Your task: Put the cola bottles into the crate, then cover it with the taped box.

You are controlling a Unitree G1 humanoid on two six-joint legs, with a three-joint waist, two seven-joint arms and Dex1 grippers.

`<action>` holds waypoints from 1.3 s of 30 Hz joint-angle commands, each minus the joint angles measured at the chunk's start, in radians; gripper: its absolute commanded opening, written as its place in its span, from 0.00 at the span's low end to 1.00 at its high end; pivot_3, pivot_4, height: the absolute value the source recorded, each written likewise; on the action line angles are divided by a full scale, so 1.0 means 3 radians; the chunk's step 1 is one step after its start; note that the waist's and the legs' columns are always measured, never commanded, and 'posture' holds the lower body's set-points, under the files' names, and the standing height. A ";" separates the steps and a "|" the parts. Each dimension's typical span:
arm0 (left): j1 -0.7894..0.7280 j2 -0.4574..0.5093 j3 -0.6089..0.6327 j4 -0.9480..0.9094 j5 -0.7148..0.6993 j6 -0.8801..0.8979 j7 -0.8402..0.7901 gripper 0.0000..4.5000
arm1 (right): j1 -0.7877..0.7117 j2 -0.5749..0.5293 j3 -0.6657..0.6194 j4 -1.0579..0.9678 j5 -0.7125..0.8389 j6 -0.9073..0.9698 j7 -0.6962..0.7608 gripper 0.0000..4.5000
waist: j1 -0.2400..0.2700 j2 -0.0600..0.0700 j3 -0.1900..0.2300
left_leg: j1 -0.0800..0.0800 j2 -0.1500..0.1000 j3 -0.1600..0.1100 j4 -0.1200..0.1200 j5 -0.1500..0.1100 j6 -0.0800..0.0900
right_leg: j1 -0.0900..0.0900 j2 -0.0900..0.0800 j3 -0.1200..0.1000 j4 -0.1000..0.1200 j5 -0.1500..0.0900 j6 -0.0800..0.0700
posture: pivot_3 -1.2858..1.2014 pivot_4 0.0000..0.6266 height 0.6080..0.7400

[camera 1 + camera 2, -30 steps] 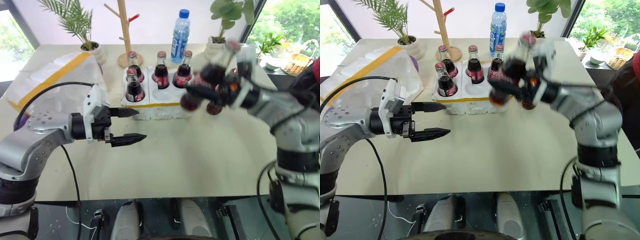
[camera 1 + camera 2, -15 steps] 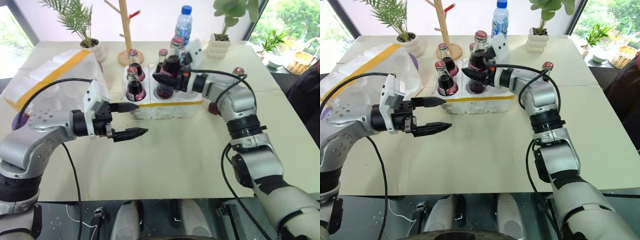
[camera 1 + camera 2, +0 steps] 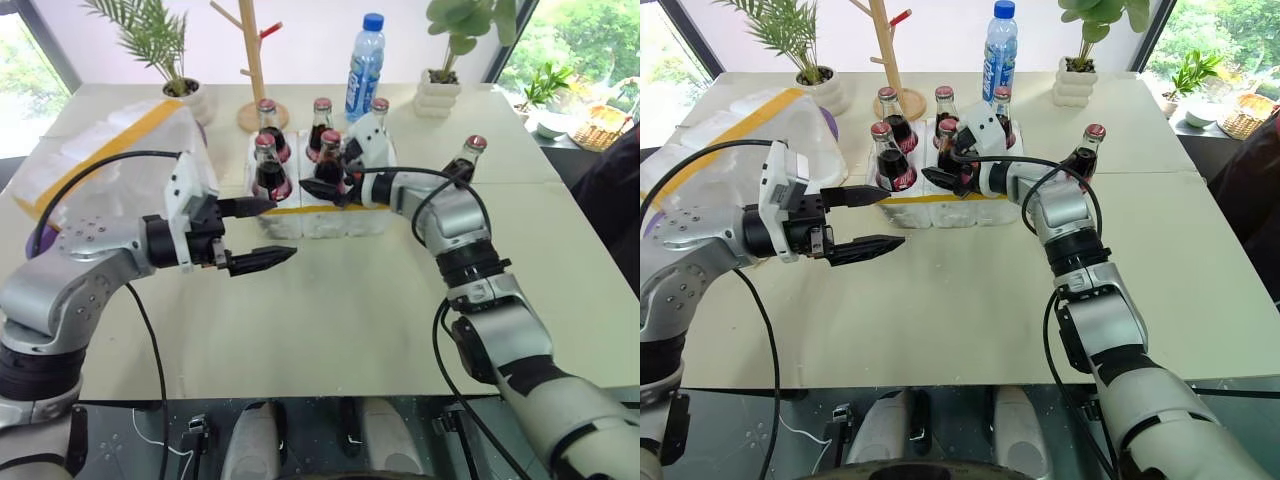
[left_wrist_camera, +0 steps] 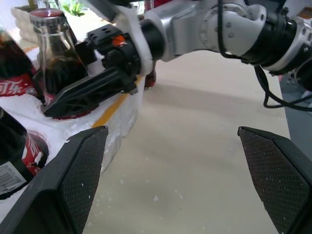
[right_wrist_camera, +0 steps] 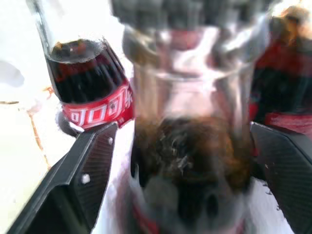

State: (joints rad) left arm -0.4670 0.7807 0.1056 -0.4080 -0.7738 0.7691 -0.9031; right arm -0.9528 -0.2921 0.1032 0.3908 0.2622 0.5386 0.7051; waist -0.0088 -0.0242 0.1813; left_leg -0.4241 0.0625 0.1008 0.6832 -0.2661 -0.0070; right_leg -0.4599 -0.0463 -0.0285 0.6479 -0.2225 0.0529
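A: Seating the small dark glass cola bottle with the red label (image 3: 329, 160) in the front middle well of the low white foam crate with the thin yellow band (image 3: 320, 222)?

B: Standing in it already, upright, with the right hand (image 5: 184, 131) sitting released, black fingers (image 5: 92, 165) spread clear to either side of the glass, gripping nothing.

A: Backing out how, then?

B: Drawing back to the right over the crate's front right well, probably, keeping level and avoiding the neighbouring bottle (image 3: 265, 165) in the crate's front left well. Then reaching for the last cola bottle (image 3: 466, 158), waiting on the pale surface (image 3: 350, 300) to the right of the crate.

A: And the left hand (image 3: 280, 228)?

B: Hovering open and empty just in front of the crate's left corner, with the large white foam box with wide yellow tape (image 3: 105, 150) lying left of the crate.

A: Differing from a second ago?

B: Then clenching the bottle, swinging it in high at the crate's right. Now lowered, set down and let go.
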 commanded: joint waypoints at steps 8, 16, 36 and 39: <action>-0.0169 -0.0049 -0.0092 0.0128 0.0079 -0.0170 -0.0143 1.00 | 0.1473 -0.0857 -0.1055 -0.2865 0.0814 0.1834 -0.0382 1.00 | -0.0008 -0.0002 -0.0001 | 0.0003 -0.0001 -0.0001 0.0000 0.0000 0.0000 | 0.0001 0.0002 0.0000 -0.0001 -0.0001 0.0000 | 0.52 0.24 1.00; -0.0447 -0.0307 -0.0353 0.0339 0.0243 -0.0296 -0.0214 1.00 | 0.1951 -0.0545 -0.1621 -0.2805 0.0531 0.1791 -0.1295 1.00 | -0.0018 -0.0003 -0.0002 | 0.0012 -0.0004 0.0002 0.0000 0.0000 0.0001 | 0.0007 0.0003 0.0007 -0.0002 -0.0001 0.0000 | 0.52 0.24 1.00; -0.0545 -0.0303 -0.0292 0.0407 0.0383 -0.0289 -0.0264 1.00 | 0.0901 -0.0448 -0.1209 -0.0589 0.0118 0.0213 -0.1267 0.61 | -0.0017 -0.0002 -0.0002 | 0.0010 -0.0003 0.0001 -0.0001 0.0000 0.0001 | 0.0006 0.0005 0.0008 -0.0001 -0.0001 0.0000 | 0.52 0.24 1.00; -0.0476 -0.0274 -0.0207 0.0353 0.0362 -0.0276 -0.0194 1.00 | 0.0754 -0.0629 -0.1308 -0.0767 0.0276 0.0239 -0.1078 0.62 | -0.0016 0.0000 0.0000 | 0.0008 -0.0003 0.0001 -0.0001 0.0000 0.0001 | 0.0005 0.0003 0.0008 -0.0001 -0.0001 0.0000 | 0.52 0.24 1.00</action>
State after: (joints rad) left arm -0.6151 0.6842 -0.0020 -0.2626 -0.6572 0.6901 -0.9745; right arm -0.6587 -0.4289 -0.2444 0.2381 0.3052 0.6362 0.3481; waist -0.0136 -0.0241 0.1813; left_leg -0.4227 0.0615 0.1013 0.6829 -0.2662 -0.0066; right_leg -0.4596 -0.0454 -0.0259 0.6475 -0.2227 0.0530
